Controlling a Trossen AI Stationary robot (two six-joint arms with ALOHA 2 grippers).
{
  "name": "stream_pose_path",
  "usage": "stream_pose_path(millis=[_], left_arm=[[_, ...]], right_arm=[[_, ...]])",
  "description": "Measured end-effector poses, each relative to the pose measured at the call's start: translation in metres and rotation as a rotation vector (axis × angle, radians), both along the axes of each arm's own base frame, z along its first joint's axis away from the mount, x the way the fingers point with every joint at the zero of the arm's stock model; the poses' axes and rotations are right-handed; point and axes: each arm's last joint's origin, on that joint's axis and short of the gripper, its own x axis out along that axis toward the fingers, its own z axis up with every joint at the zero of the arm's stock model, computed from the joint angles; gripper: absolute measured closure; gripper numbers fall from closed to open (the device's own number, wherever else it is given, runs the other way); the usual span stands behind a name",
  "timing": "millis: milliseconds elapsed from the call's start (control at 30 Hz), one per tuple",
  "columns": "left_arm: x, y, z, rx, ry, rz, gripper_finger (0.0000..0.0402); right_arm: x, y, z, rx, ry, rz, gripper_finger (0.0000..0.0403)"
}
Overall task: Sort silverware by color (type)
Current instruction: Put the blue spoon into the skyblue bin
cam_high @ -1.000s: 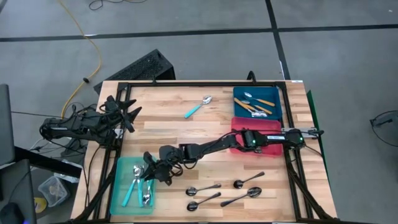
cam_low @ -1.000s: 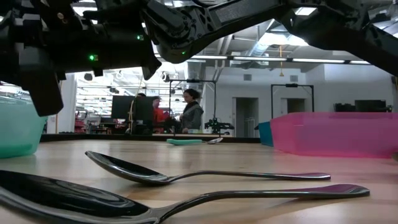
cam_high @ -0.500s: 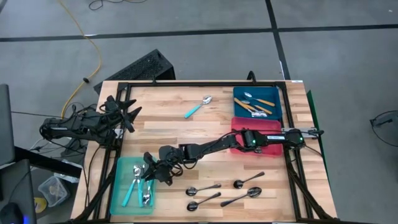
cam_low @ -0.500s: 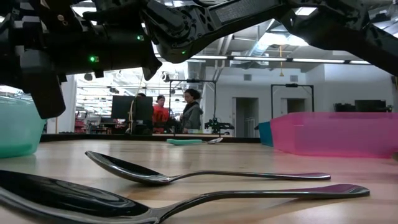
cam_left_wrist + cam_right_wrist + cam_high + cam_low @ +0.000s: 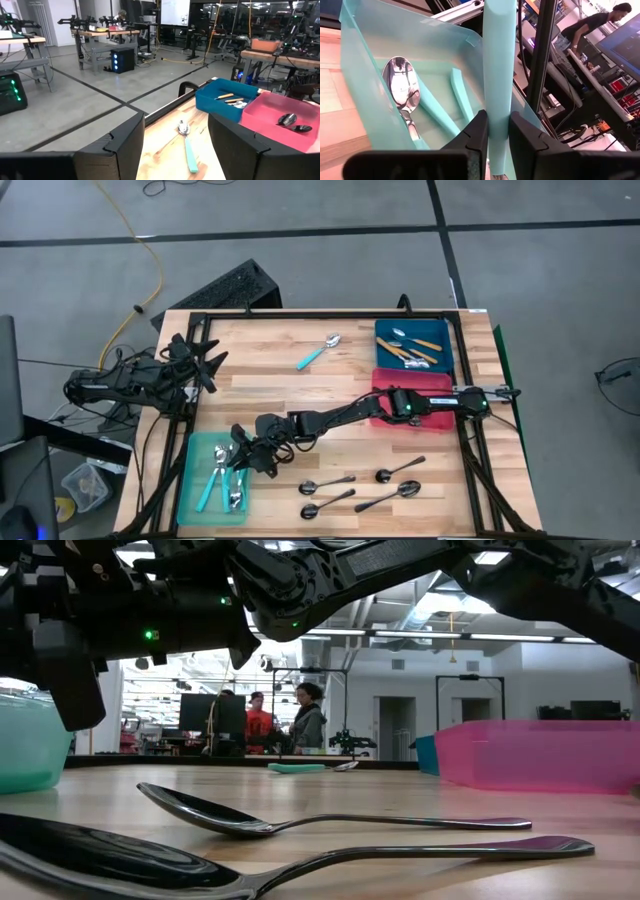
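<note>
Right pincer (image 5: 495, 132) of mine is clenched on a teal spoon (image 5: 499, 65), both fingers (image 5: 472, 135) pressed flat against its plastic handle, over the right rim of the teal bin (image 5: 193, 480). Below and just beyond my fingertips more teal spoons (image 5: 407, 95) already lie in that bin. My left pincer (image 5: 205, 363) waits off at the worktop's (image 5: 280, 380) left edge, its fingers spread and empty.

I judge the spoon light and stiff: a thin smooth handle that will not bend, but slick enough to swivel in a two-point grip, since the metal bowl is the heavier end. Holding mid-handle, as I do, seems right; nearer the bowl the polished metal would slip.

Well away from my pincer, one teal spoon (image 5: 318, 352) lies loose on the far side, and four dark spoons (image 5: 327, 483) rest close by on the near side. Those are all metal, so heavier and slicker; I would take them across the slim handle, low against the wood. Orange spoons (image 5: 410, 348) sit in the blue bin (image 5: 447, 345), beside the pink bin (image 5: 380, 380).
</note>
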Motion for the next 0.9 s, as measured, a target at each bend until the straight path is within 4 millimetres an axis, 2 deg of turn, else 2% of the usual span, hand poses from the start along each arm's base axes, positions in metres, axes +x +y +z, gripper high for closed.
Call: stream_pose_path(millis=[233, 900], left_arm=[[0.0, 0.0, 0.0, 0.0, 0.0, 0.0, 0.0196], [0.0, 0.0, 0.0, -0.001, -0.001, 0.001, 0.0196]], right_arm=[[-0.0002, -0.0001, -0.0009, 0.012, 0.018, -0.003, 0.0308], [0.0, -0.0037, -0.003, 0.011, 0.04, -0.009, 0.0306]])
